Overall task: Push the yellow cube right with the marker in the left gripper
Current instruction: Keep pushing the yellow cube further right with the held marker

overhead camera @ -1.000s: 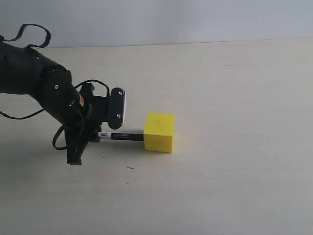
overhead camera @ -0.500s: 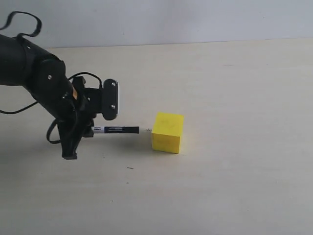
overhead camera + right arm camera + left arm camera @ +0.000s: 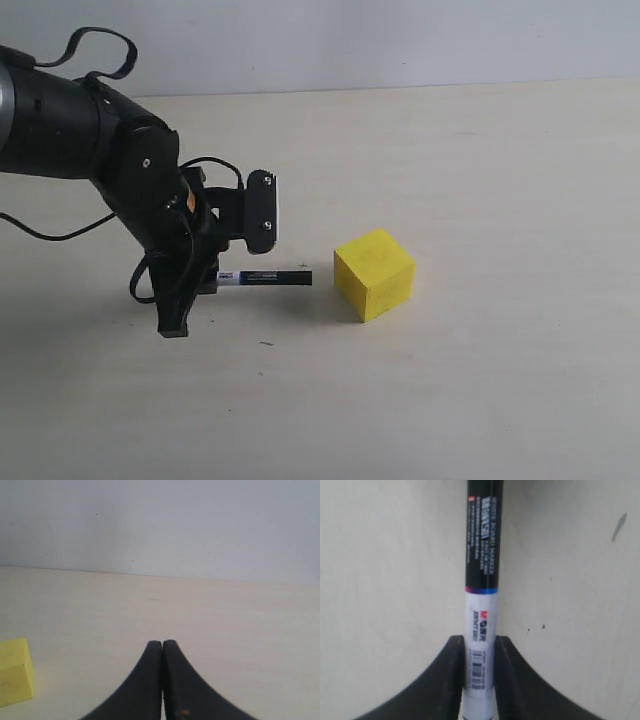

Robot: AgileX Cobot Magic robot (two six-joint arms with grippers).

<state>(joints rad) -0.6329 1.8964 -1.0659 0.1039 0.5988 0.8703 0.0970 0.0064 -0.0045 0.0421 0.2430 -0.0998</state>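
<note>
The yellow cube (image 3: 374,273) sits on the pale table, turned so one corner faces forward; it also shows at the edge of the right wrist view (image 3: 15,672). My left gripper (image 3: 207,281) is shut on the white end of the marker (image 3: 266,278), which lies level and points its black end at the cube. A small gap separates the marker tip from the cube's left face. In the left wrist view the marker (image 3: 481,580) runs straight out from between the fingers of the left gripper (image 3: 480,642). The right gripper (image 3: 162,644) is shut and holds nothing.
The beige table (image 3: 480,180) meets a pale wall (image 3: 400,40) at the back. A small dark speck (image 3: 265,344) lies in front of the left arm. The right arm is out of the exterior view.
The cube has slid to the right and turned by some degrees. The left arm drew back left, then came right again with the marker, whose tip now stands just short of the cube.
</note>
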